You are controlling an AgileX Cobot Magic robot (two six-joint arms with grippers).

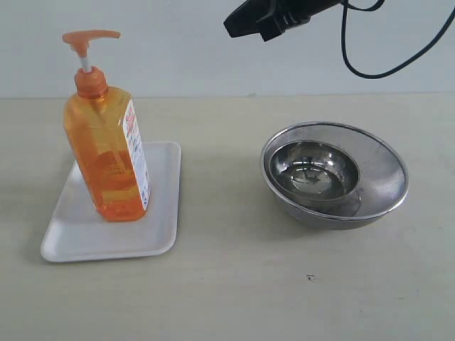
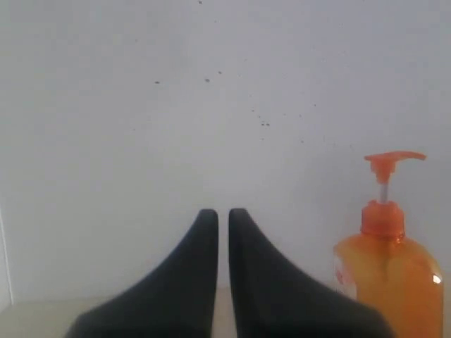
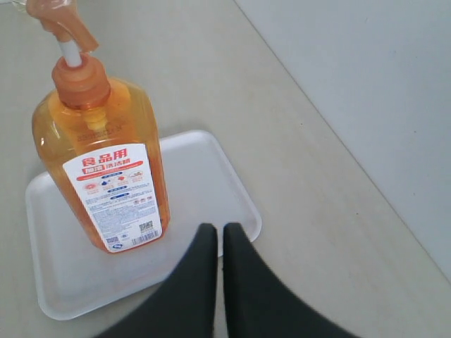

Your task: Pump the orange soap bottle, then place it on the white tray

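a pale beige table runs under everything, well below the right gripper, which hangs high in the air. its two dark fingers are pressed nearly together with only a slit between them and nothing in it. ahead of and beneath that gripper lies the white tray, flat on the table. the orange soap bottle stands on the tray, on the half farther from the right gripper. the bottle is upright, its long axis vertical and its pump head at the top. its printed label faces the right gripper, and the spout reaches out over that same labelled side. the gripper is clear of the bottle and touches neither it nor the tray. on the far side of the right gripper from the bottle, down on the table and well apart from the tray, sits a round steel mesh bowl with a smaller polished steel bowl nested inside it. the left gripper sits high, its fingers likewise drawn almost shut on nothing. the bottle stands ahead of it and off to one side, not touching.
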